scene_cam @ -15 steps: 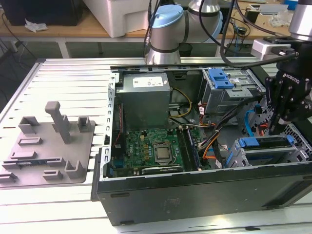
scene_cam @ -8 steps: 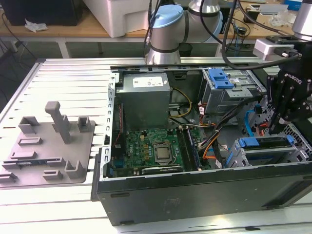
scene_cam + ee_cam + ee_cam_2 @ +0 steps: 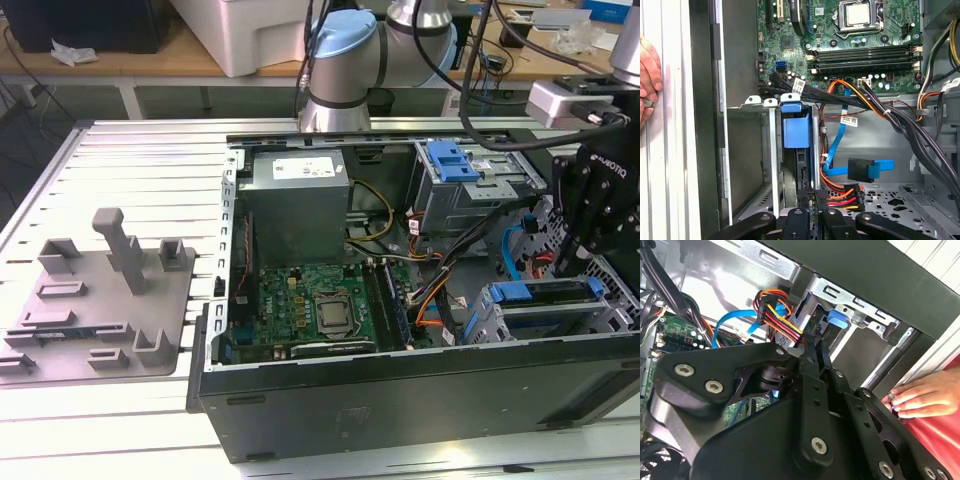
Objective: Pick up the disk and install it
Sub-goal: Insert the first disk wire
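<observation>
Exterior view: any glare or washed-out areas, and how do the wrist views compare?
Exterior view: the slatted table glares near white around the computer case. First wrist view: evenly lit motherboard. Second wrist view: the end effector is dark and blocks much of the frame.

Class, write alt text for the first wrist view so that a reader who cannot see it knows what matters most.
The gripper hangs inside an open computer case, over a grey metal drive cage with a blue plastic piece in its slot. Beyond lie the green motherboard and bundles of black, orange and blue cables; a person's hand rests outside the case wall.
</observation>
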